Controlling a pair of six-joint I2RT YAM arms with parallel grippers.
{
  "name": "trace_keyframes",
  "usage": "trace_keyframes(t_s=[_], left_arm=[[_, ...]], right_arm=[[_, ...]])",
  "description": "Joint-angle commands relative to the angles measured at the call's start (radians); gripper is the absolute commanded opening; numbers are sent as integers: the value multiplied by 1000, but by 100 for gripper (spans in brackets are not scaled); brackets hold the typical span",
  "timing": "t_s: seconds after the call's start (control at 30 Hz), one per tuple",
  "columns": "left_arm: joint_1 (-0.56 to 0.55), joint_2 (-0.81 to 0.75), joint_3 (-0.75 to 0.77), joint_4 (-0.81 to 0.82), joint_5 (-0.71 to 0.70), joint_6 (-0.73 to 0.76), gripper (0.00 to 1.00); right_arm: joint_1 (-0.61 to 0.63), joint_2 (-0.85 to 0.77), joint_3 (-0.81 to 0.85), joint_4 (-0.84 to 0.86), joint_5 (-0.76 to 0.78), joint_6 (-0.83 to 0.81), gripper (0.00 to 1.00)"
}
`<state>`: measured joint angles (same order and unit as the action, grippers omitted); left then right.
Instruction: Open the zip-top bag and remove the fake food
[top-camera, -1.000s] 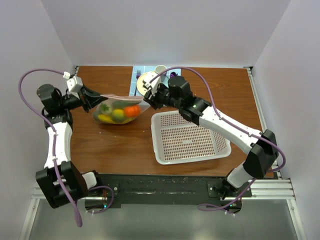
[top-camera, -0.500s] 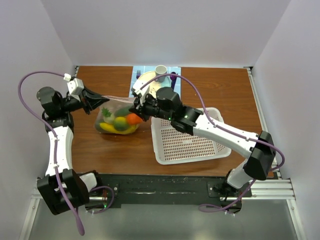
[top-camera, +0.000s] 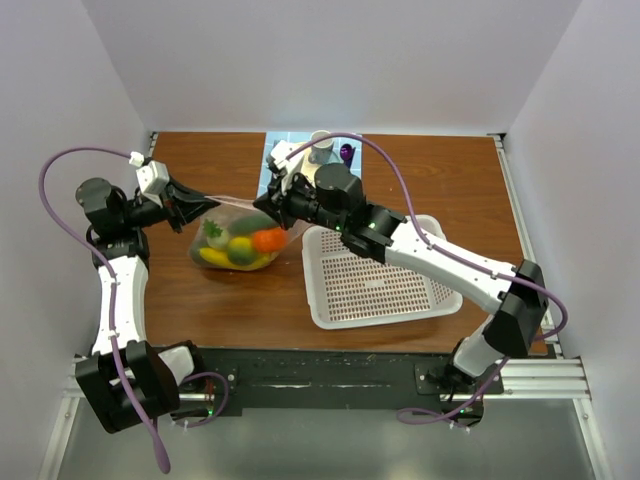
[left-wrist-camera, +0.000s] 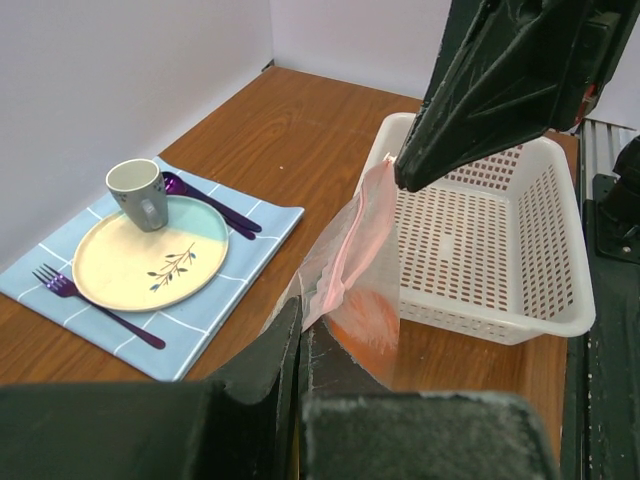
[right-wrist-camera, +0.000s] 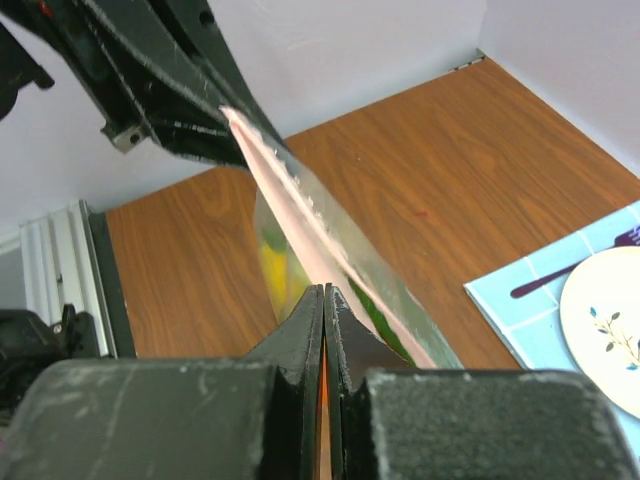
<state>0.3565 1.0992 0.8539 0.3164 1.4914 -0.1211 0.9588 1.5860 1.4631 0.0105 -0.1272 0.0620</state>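
The zip-top bag (top-camera: 236, 214) hangs stretched between my two grippers above the table's left half, pink zipper strip on top. The fake food (top-camera: 240, 247) sits in its bottom: an orange piece (top-camera: 267, 239), a yellow one and green ones. My left gripper (top-camera: 203, 204) is shut on the bag's left end; in the left wrist view its fingers pinch the plastic (left-wrist-camera: 345, 260). My right gripper (top-camera: 266, 201) is shut partway along the top edge; in the right wrist view the pink strip (right-wrist-camera: 290, 205) runs from its fingers up to the left gripper (right-wrist-camera: 222, 108).
A white perforated basket (top-camera: 310, 285) stands right of the bag, also in the left wrist view (left-wrist-camera: 560, 320). A blue placemat (top-camera: 272, 165) at the back holds a plate (left-wrist-camera: 150, 260), a cup (top-camera: 321, 145) and purple cutlery (left-wrist-camera: 95, 300). White walls close in on three sides.
My right gripper has moved left toward the left gripper and shut on the bag. The bag's top edge now reaches on past my right gripper, its food shifted slightly to the front.
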Motion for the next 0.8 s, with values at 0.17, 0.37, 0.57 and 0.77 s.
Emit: trace_keyframes(t_s=[0.17, 0.37, 0.57, 0.77], left_arm=[[-14, -19, -7, 16, 214, -12, 0], [-34, -21, 5, -55, 213, 38, 6], [-68, -27, 16, -154, 213, 84, 22], [-71, -44, 10, -160, 214, 64, 22]], right_arm=[[-5, 78, 74, 0, -37, 51, 0], [-5, 100, 80, 9, -28, 56, 0], [-5, 144, 89, 22, 0, 64, 24], [-5, 147, 42, 54, 112, 71, 32]])
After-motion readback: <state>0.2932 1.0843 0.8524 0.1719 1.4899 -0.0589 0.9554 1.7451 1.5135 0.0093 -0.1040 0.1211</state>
